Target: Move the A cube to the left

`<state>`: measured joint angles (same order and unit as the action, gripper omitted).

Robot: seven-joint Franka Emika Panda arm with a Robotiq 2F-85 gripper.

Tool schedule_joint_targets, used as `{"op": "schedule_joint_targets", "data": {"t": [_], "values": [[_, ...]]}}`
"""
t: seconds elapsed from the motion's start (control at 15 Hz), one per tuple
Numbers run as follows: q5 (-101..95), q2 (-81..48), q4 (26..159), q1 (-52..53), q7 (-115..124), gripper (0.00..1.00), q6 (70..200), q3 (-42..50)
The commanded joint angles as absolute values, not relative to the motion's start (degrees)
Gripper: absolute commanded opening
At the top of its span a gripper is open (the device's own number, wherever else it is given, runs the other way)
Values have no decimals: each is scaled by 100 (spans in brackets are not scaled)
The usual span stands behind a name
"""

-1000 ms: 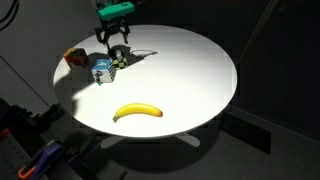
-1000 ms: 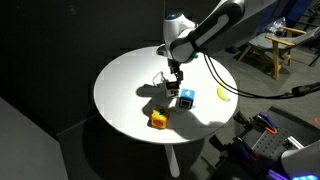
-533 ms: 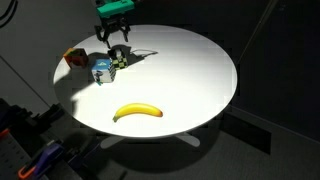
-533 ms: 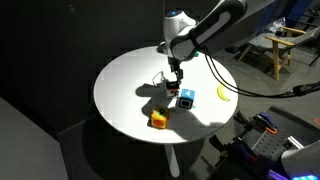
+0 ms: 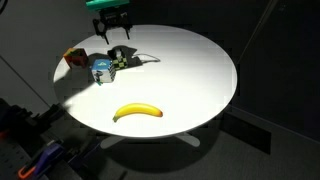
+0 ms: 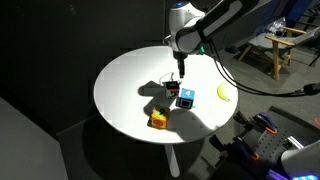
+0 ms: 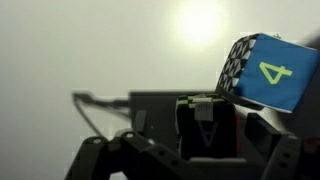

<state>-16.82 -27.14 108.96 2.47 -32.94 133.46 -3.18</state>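
The A cube (image 5: 118,62) is small and black with white markings. It sits on the round white table (image 5: 190,60), touching the light blue-and-white cube (image 5: 101,70). It also shows in the other exterior view (image 6: 172,90). In the wrist view the A cube (image 7: 205,125) lies below the camera with its "A" face up, and the blue cube (image 7: 270,72) is beside it. My gripper (image 5: 115,35) hangs open and empty a little above the A cube. It also shows in an exterior view (image 6: 183,74) and in the wrist view (image 7: 195,172).
An orange-red cube (image 5: 73,57) sits near the table edge beyond the blue cube, also in an exterior view (image 6: 159,119). A banana (image 5: 138,112) lies near the front edge, also in an exterior view (image 6: 224,94). Chairs and cables stand around the table.
My gripper has risen straight up off the A cube. The cube stays on the table next to the blue cube.
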Motion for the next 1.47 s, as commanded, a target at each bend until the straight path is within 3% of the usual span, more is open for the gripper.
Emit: {"op": "schedule_joint_targets", "data": {"t": [0.0,1.07,1.4], "values": [[-1363,-2142,11342,159,-2477,100,13094,-336],[-268,-197,12426,189,392,100,11975,-177],[-323,-282,12326,187,365,100,12046,-188]]}}
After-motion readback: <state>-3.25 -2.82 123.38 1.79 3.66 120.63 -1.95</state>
